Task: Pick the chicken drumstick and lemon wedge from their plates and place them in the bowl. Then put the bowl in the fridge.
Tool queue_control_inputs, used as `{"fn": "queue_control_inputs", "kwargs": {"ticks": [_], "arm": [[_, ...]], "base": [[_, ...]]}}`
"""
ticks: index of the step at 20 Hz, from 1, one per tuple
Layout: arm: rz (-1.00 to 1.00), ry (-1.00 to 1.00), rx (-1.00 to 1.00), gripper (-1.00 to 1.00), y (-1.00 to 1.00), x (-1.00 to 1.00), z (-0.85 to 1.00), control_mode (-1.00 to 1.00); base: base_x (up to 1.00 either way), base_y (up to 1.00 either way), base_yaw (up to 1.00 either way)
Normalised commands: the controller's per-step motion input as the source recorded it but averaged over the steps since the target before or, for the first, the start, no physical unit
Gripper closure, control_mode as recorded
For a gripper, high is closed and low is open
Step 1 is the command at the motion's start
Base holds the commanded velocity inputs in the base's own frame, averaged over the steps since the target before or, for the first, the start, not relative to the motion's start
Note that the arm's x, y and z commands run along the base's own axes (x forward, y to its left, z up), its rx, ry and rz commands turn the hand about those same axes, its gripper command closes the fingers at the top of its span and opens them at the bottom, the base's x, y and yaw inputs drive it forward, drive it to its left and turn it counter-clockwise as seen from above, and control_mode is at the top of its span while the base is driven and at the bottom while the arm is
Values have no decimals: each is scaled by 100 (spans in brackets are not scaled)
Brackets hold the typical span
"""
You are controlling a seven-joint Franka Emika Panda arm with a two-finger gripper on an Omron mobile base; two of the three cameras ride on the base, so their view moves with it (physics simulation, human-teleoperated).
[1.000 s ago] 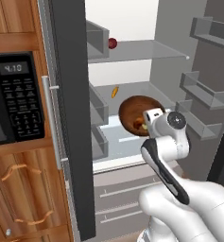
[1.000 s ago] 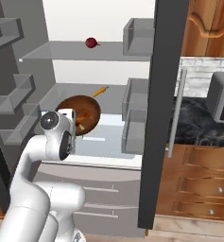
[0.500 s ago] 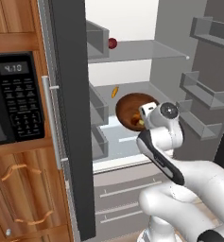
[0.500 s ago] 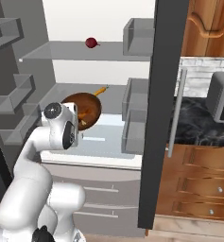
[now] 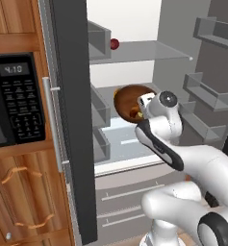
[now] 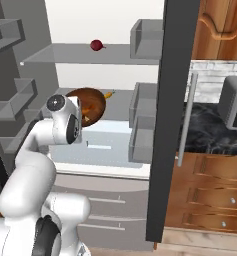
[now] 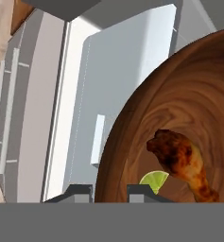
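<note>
Carrying the bowl [image 7: 179,118] deeper into the fridge [image 5: 134,77] than a second ago, we keep our gripper [image 7: 108,190] pinched on its rim, chicken drumstick [image 7: 184,160] and lemon wedge [image 7: 155,182] inside, hovering over the middle shelf's [image 5: 120,139] front edge, so release comes soon.

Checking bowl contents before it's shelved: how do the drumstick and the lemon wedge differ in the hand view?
The chicken drumstick is brown and roasted; the lemon wedge is yellow-green. The drumstick is long and tapering, clearly larger; the wedge is a small curved slice. The drumstick is cut off at its lower end; the wedge is partly hidden behind a fingertip. Both lie inside the wooden bowl, side by side.
</note>
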Motion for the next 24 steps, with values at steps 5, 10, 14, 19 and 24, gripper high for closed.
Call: {"fn": "queue_control_inputs", "kwargs": {"ticks": [5,10,14,19,24], "arm": [[0,0,6,100,27,51,8,-100],[1,1,12,100,20,49,-7,-100],[1,0,2,100,28,52,-14,-100],[0,0,-2,100,32,51,-27,-100],[0,0,-9,100,27,45,-36,-100]], "base": [[0,0,0],[0,0,0],[0,0,0],[0,0,0],[0,0,0]]}}
